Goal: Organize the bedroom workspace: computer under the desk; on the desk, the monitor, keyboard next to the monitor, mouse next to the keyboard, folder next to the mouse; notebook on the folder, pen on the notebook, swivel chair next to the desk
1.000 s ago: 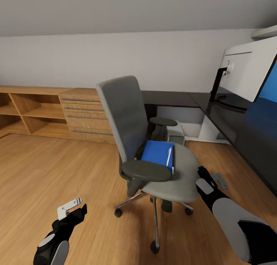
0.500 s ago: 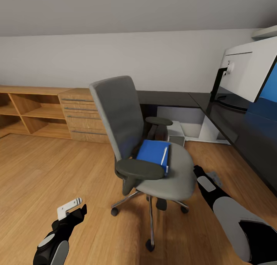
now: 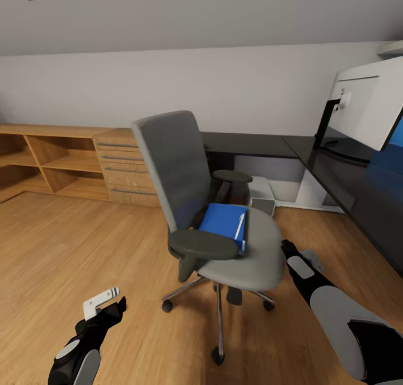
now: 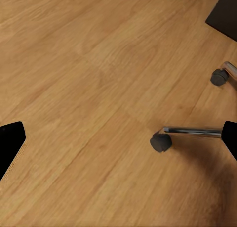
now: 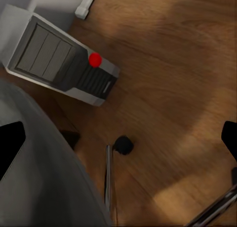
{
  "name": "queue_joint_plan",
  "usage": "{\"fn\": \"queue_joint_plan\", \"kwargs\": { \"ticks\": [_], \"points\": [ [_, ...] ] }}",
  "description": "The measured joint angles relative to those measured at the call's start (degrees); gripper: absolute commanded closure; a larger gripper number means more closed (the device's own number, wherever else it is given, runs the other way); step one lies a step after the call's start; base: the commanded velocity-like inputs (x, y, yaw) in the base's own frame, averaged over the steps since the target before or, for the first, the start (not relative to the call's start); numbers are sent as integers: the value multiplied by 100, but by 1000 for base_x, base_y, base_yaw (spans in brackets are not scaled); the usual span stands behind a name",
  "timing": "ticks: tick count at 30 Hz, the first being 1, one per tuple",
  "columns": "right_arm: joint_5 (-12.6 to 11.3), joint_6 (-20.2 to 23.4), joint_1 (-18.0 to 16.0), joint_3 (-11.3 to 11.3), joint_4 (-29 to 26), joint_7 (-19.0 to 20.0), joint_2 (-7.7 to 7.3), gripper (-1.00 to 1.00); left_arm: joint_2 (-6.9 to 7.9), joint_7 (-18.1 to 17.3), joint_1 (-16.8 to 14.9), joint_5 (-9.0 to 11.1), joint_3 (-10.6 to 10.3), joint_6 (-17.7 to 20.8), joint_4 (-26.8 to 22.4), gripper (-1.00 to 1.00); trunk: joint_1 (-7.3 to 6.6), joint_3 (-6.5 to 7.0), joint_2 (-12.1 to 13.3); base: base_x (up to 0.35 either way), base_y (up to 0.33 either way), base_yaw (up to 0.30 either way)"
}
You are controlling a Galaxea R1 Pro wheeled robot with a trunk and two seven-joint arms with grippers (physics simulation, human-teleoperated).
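- The bedroom's wooden floor (image 3: 67, 245) fills the lower half of your head view, under grey walls.
- The desk (image 3: 358, 183) runs along the right edge of the frame and turns along the back wall behind the chair.
- Light wooden cabinets (image 3: 61, 164) stand at middle left against the wall.
- The swivel chair (image 3: 224, 217) sits at centre frame, apart from the desk, its back towards the left.
- The monitor (image 3: 369, 102) stands on the desk at upper right, white back facing you.
- The computer (image 5: 59, 59) lies on the floor under the desk, just behind the chair; it also shows right of the chair's far armrest in your head view.
- The folder (image 3: 224, 220) lies flat on the chair seat, between the armrests.
- Your left tool (image 3: 103, 304) hangs at lower left over bare floor, fingers spread, holding nothing.
- Your right tool (image 3: 310, 259) hangs just beside the seat's right edge; its fingertips sit at opposite edges of the right wrist view, spread and empty.
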Motion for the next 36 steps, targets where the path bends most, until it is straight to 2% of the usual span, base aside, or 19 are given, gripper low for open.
{"fn": "queue_joint_plan", "kwargs": {
  "ticks": [10, 36],
  "points": [
    [51, -3, -2, -18, -6, 3, -2, -100, 0, 0, 1, 2, 3, 0, 25, -100, 0, 49, 0, 0, 0, 236],
    [-17, -4, 1, 20, -6, 20, -9, -100, -17, 2, 0, -3, -43, -5, 35, -100, 0, 177, 0, 0, 0, 238]
  ]
}}
